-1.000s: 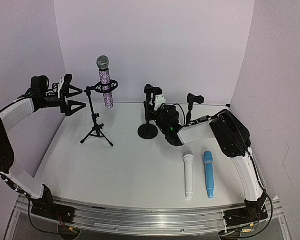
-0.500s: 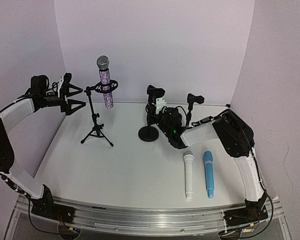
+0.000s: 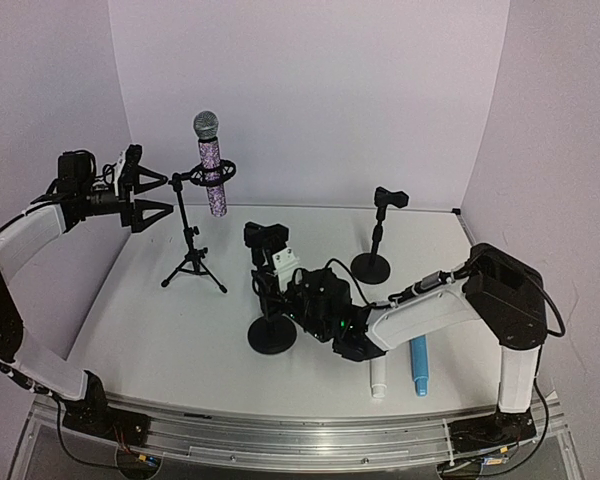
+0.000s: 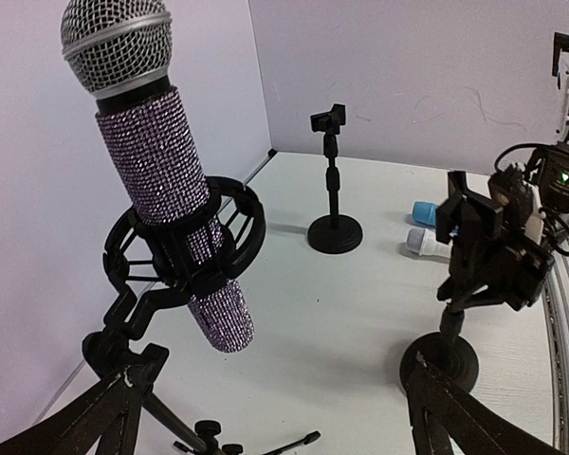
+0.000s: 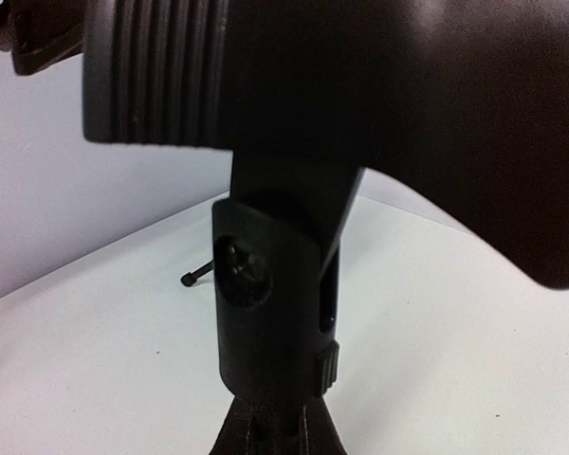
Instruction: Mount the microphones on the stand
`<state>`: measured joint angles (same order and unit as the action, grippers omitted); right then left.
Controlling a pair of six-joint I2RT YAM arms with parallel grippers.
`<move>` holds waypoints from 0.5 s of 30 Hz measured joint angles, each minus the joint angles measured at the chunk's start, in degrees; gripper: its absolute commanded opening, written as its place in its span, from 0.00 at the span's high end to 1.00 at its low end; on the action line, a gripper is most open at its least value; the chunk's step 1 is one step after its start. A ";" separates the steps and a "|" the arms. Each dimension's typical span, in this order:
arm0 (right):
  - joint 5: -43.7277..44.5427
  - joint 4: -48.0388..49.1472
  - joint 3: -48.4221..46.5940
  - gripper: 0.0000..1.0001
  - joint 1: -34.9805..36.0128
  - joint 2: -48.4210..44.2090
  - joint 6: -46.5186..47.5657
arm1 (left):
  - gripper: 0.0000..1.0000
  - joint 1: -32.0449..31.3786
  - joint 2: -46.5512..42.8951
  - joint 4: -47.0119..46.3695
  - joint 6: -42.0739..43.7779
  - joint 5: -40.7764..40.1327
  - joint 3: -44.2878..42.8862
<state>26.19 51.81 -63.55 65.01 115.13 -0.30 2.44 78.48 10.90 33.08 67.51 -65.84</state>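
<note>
The purple microphone point(image 3: 211, 165) sits clipped in the tripod stand point(image 3: 192, 250) at upper left beside the wide-open, empty left gripper point(image 3: 166, 195), while the white microphone point(image 3: 378, 381) and blue microphone point(image 3: 418, 370) lie unmounted at lower right and the right gripper point(image 3: 280, 287) clamps a round-base stand point(image 3: 272, 336).

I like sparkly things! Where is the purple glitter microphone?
In the top view, the purple glitter microphone is at the back left, clipped in the tripod stand, just right of the open left gripper.
</note>
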 measured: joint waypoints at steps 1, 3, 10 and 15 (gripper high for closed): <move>0.70 0.05 0.39 1.00 0.90 -0.12 0.00 | 0.03 -0.36 -0.20 -0.39 -0.32 -0.03 0.00; 2.24 1.09 1.25 1.00 2.09 -0.26 0.02 | 0.03 -1.04 -0.53 -0.92 -0.78 -0.08 0.04; 6.82 8.42 4.71 0.98 2.96 0.28 1.82 | 0.03 -3.58 -1.09 -2.01 -1.93 -0.56 0.70; 7.66 11.77 6.09 0.64 3.34 0.92 2.27 | 0.03 -5.45 -1.18 -1.95 -1.76 -1.40 0.74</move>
<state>33.85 63.58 -57.46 68.34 116.05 1.98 -3.01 77.30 8.95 31.32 66.11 -65.10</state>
